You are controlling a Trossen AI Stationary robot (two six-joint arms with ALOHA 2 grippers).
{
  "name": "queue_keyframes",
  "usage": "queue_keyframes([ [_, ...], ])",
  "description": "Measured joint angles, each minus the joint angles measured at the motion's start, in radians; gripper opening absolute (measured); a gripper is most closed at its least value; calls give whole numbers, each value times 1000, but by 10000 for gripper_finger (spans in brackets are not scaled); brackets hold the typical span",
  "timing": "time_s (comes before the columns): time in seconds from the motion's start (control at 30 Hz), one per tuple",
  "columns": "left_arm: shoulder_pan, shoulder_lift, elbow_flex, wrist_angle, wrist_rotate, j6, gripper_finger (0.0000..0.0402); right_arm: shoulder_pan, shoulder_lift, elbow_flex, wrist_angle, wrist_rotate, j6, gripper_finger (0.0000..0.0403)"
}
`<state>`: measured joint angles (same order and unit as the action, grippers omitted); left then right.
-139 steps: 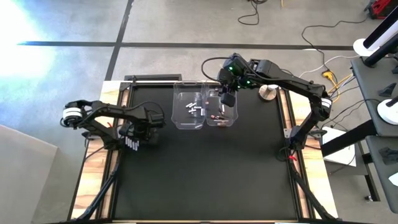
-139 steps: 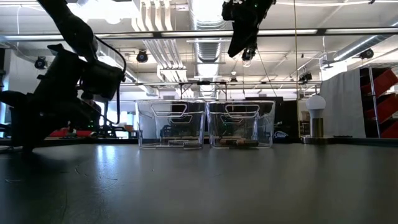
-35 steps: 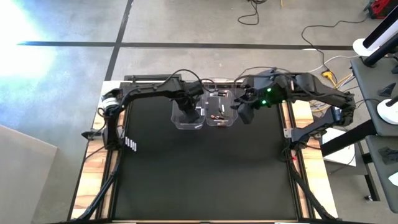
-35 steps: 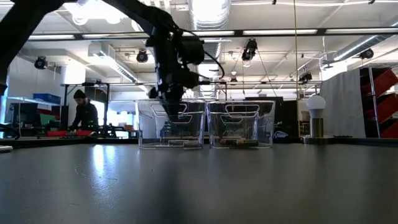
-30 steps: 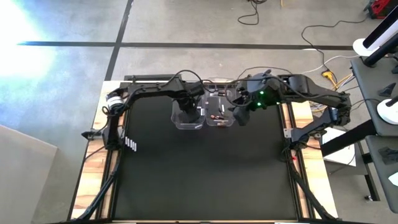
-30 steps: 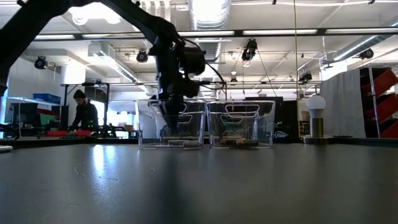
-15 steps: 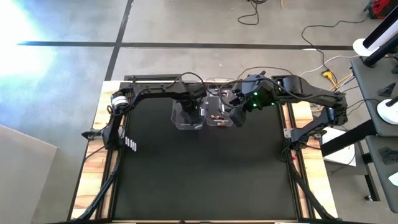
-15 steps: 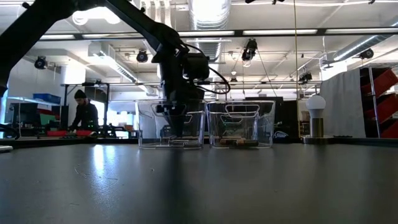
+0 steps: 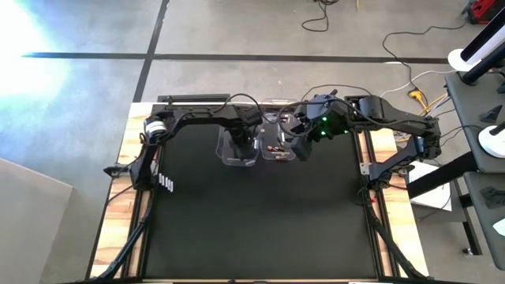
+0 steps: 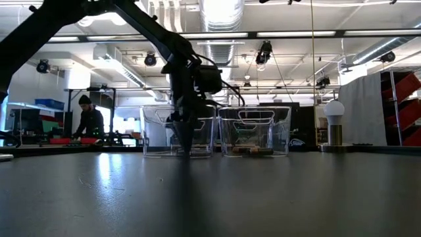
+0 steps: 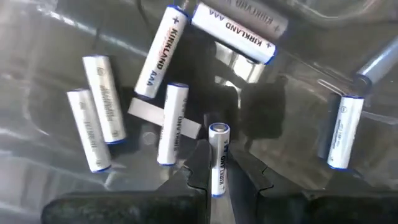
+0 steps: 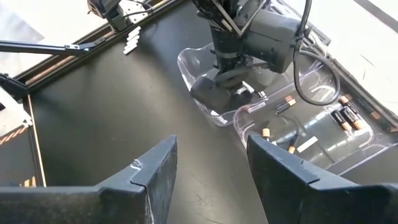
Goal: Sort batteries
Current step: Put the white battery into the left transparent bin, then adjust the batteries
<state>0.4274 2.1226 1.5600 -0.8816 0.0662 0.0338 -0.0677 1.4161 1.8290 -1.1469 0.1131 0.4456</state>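
With the left gripper point(image 11: 216, 163) pinching one white battery point(image 11: 218, 157) low inside the left bin point(image 9: 237, 143), we part the fingers only there (right gripper point(image 12: 208, 163) waits, spread wide, empty).

We note the batteries point(image 11: 166, 53) carry glossy silvery-white wrappers with blue end bands and bright metal caps; the one pinched between the left gripper point(image 11: 216, 163) fingers shows the same sheen. Around those fingers, the left bin point(image 11: 56, 37) is clear, smooth plastic with strong glare. The right gripper point(image 12: 211, 163) fingers point(image 12: 152, 171) look like matt dark plastic. Beyond them, the right bin point(image 12: 323, 140) is equally transparent, the table point(image 12: 124, 118) surface matt black, edged by a pale wood frame point(image 9: 118, 197).
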Motion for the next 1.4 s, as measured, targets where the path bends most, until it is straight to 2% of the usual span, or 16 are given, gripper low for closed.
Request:
queue_keyframes([
  [0.17, 0, 23, 1, 2, 5, -38, 18, 0, 0, 0, 0, 2, 18, 187],
  [0.43, 1, 20, 1, 17, -1, -71, 59, 0, 0, 0, 1, 3, 37, 187],
  [0.73, 3, 24, 66, -4, -21, -71, 91, 0, 0, 0, 0, 3, 53, 187],
  [0.93, 5, 24, 160, -79, -12, -69, 118, 0, 0, 0, -2, 2, 25, 187],
  [1.13, 6, 16, 317, -242, -4, -69, 146, 6, 7, -24, 24, 4, -36, 187],
  [1.3, 6, -14, 428, -381, 12, -100, 151, 35, 34, -87, 131, 2, -125, 187],
  [1.4, 5, -57, 449, -408, 24, -121, 151, 50, 63, -108, 176, 0, -194, 187],
])
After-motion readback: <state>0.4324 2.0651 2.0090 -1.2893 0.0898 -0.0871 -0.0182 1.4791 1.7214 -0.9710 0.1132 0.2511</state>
